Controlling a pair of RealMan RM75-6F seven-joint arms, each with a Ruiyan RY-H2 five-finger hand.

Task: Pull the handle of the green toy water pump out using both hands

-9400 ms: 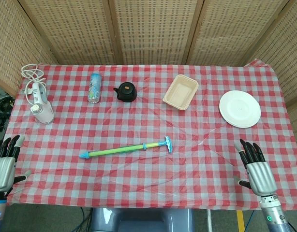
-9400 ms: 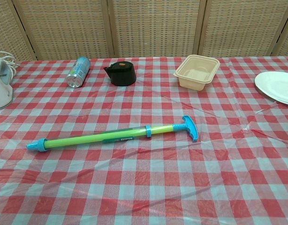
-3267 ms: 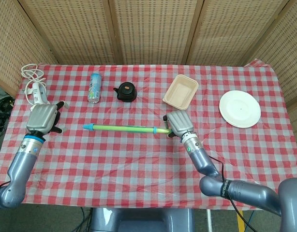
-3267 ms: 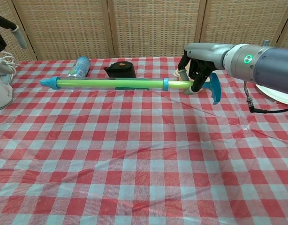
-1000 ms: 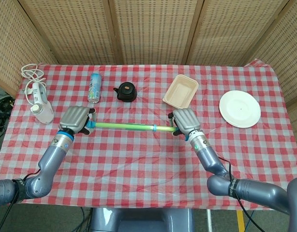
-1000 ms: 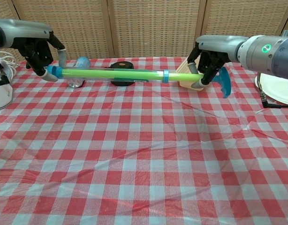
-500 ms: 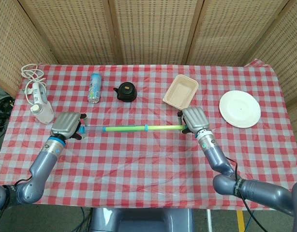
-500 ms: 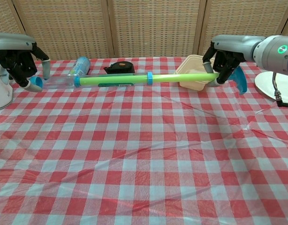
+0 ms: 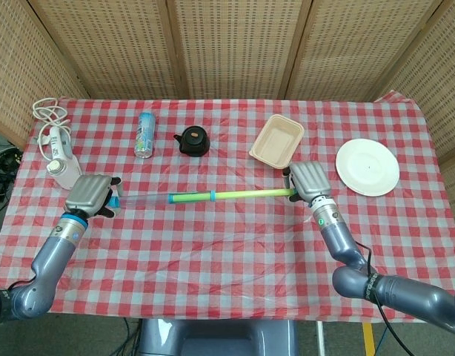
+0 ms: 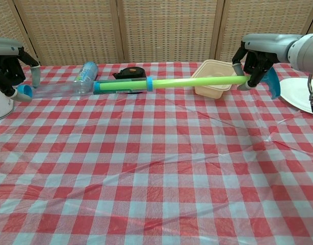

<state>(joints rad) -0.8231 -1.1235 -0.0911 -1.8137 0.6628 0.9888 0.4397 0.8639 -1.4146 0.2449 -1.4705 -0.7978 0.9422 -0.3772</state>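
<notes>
The green toy water pump (image 9: 227,195) (image 10: 197,81) hangs level above the table, stretched long between both hands. Its clear barrel (image 10: 59,90) (image 9: 142,199) shows empty on the left, with the green rod drawn out to the right. My left hand (image 9: 89,194) (image 10: 7,69) grips the blue nozzle end (image 10: 24,93). My right hand (image 9: 310,182) (image 10: 254,60) grips the rod just inside the blue T-handle (image 10: 271,81), which sticks out past the fingers in the chest view.
On the red checked cloth lie a can (image 9: 144,134), a black pot (image 9: 193,140), a beige tray (image 9: 276,140) and a white plate (image 9: 367,167). A white appliance with a cord (image 9: 61,157) stands at the far left.
Both hands have moved apart: the left hand further left with the barrel, the right hand further right with the handle. More green rod is drawn out and more clear barrel shows.
</notes>
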